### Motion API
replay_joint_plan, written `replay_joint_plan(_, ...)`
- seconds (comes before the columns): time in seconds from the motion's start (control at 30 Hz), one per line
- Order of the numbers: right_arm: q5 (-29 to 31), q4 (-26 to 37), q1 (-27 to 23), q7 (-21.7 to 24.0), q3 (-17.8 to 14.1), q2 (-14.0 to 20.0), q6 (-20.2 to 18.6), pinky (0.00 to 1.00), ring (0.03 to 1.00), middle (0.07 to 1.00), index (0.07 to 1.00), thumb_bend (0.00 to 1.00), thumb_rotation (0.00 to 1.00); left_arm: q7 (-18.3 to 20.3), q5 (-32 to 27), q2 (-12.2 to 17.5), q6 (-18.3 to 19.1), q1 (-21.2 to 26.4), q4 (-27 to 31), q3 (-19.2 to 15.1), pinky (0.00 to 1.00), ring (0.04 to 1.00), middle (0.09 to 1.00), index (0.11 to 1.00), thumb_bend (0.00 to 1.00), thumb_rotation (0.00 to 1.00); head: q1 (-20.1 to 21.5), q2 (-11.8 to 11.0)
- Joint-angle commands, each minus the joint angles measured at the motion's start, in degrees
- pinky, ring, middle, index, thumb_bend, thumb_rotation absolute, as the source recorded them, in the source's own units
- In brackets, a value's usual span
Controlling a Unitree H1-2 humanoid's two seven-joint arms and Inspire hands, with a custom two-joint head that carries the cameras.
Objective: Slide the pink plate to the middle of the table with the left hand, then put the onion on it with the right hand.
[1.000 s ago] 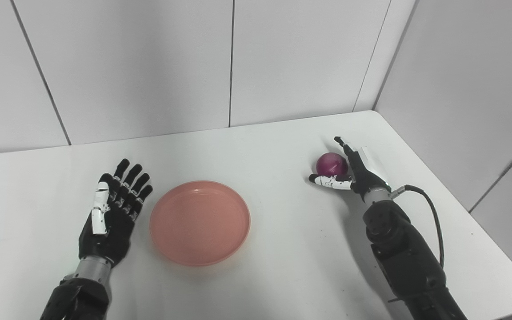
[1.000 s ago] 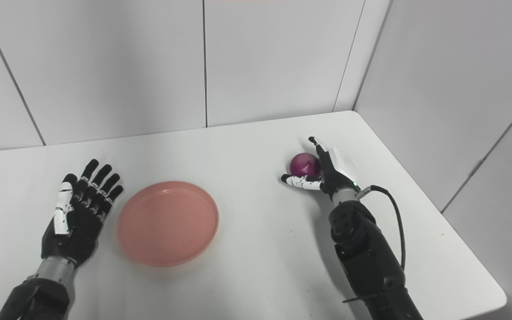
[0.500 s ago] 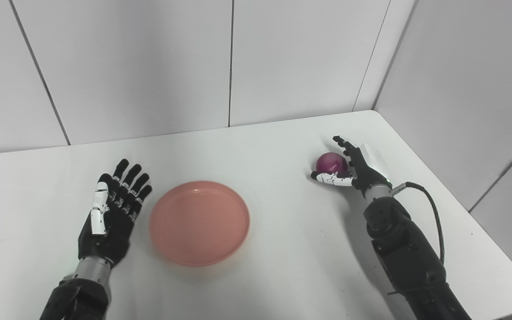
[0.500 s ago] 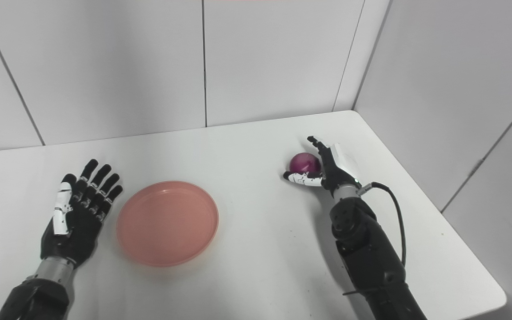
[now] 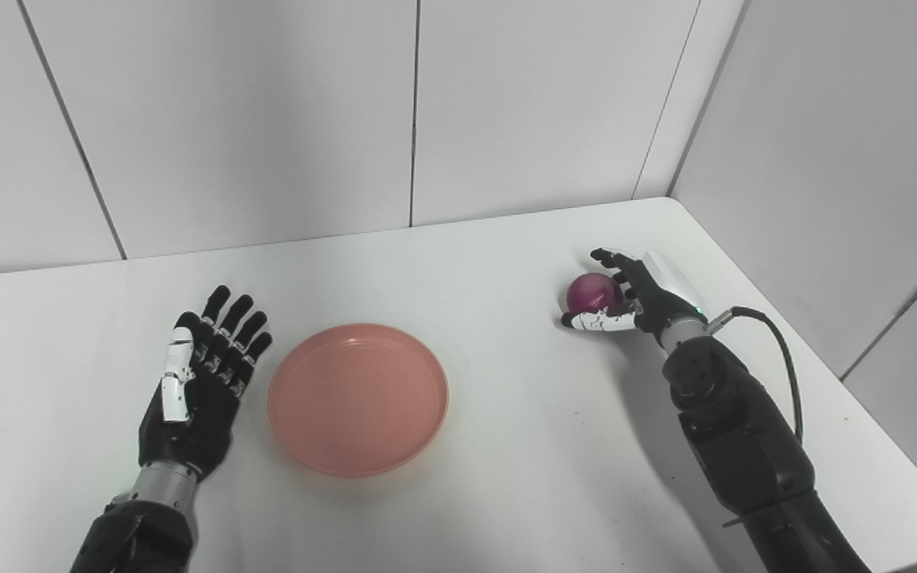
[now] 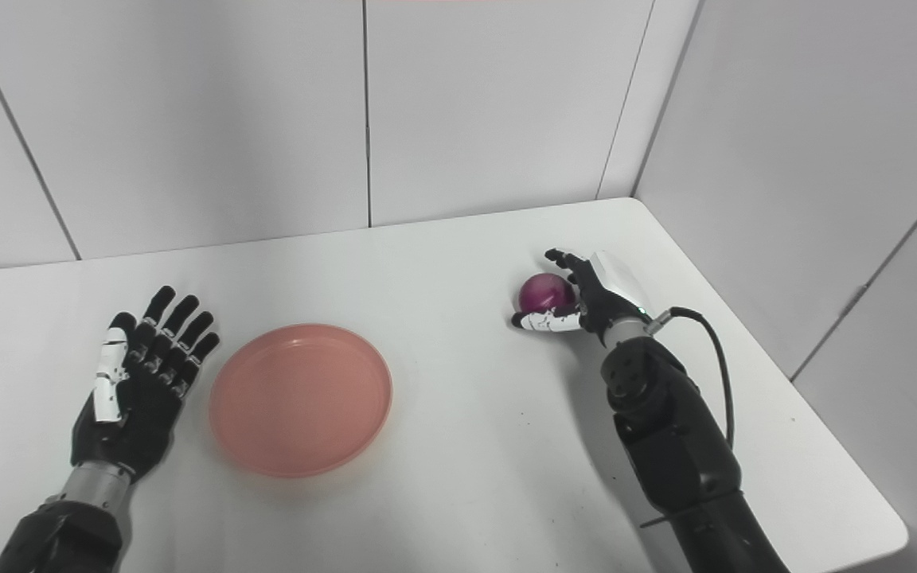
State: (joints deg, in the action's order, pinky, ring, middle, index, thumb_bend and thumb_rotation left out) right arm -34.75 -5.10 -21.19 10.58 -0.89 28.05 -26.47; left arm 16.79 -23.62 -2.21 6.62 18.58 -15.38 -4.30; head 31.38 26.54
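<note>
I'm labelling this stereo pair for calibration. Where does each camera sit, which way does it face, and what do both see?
Left eye view: on the head, looking down at the white table; both forearms rise from the bottom edge.
Right eye view: beside it, slightly to the right, same downward aim, so everything sits further left in the picture.
Shared: pink plate, left robot hand open beside it, right robot hand cupping the onion, grey wall panels behind.
</note>
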Motion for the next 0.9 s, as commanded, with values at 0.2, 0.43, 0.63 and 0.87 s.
replay_joint_plan(0.2,-6.44,2.6,-1.37,8.28,-3.4,-0.55,-0.45,0.72,0.84,0.887,0.872,0.96,0.2,-0.35,0.22,0.72,2.09,-3.06,-1.79,-0.12,0.96,0.951,0.964,0.966,0.46,1.0,-0.13,0.26)
replay_joint_plan(0.43,-8.83,3.63,-1.2,11.54,-4.94,-1.17,-0.44,0.7,0.82,0.869,0.859,0.97,0.2,-0.55,0.23,0.66,2.37,-3.15,-1.49,-0.13,0.96,0.947,0.961,0.963,0.46,1.0,-0.19,0.35)
replay_joint_plan(0.63,-8.9,4.47,-0.59,10.74,-4.0,-0.47,-0.42,0.68,0.788,0.832,0.816,0.92,0.16,-0.68,0.26,0.57,2.44,-3.08,-1.53,-0.16,0.96,0.945,0.957,0.96,0.45,1.0,-0.19,0.37)
replay_joint_plan(0.87,-7.17,3.53,-0.05,6.33,-2.15,0.45,0.76,0.49,0.559,0.614,0.526,0.58,0.14,-0.65,0.29,0.53,2.4,-3.04,-1.55,-0.16,0.96,0.944,0.957,0.961,0.46,1.0,-0.34,0.41)
